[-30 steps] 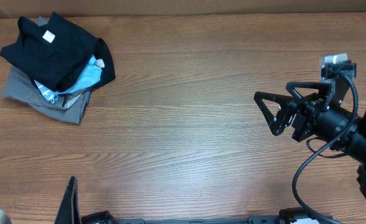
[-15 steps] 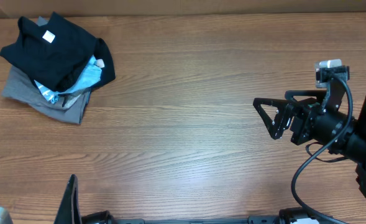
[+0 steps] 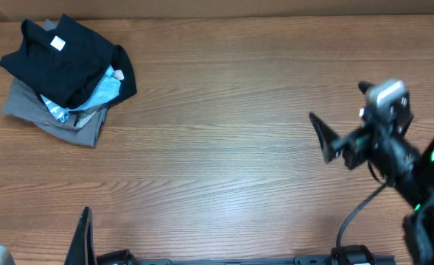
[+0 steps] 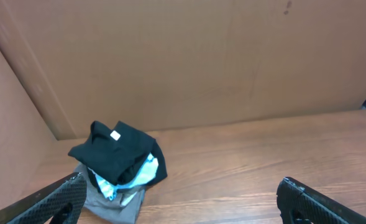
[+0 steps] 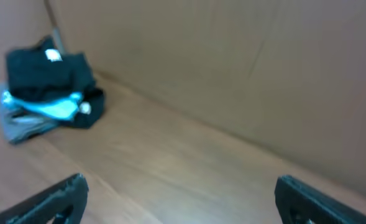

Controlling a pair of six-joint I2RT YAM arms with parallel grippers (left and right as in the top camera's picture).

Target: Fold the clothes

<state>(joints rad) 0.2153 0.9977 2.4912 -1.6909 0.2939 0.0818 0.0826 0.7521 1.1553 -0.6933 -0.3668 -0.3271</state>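
Note:
The clothes lie in a folded pile at the far left of the table: a black T-shirt [image 3: 68,57] with a small white neck label on top, a light blue tee [image 3: 99,92] under it, and a grey garment [image 3: 51,118] at the bottom. The pile also shows in the left wrist view [image 4: 117,155] and, blurred, in the right wrist view [image 5: 46,78]. My left gripper [image 4: 183,199] is open and empty at the table's front left edge, far from the pile. My right gripper [image 3: 321,136] is open and empty over the right side, pointing left.
A brown cardboard wall [image 4: 189,62] runs along the table's far edge and the left side. Bare wooden tabletop [image 3: 217,132] lies between the pile and the right arm.
The right arm has swung and tilted, its wrist sinking slightly and turning; its gripper stays open. The left arm and the pile have not moved.

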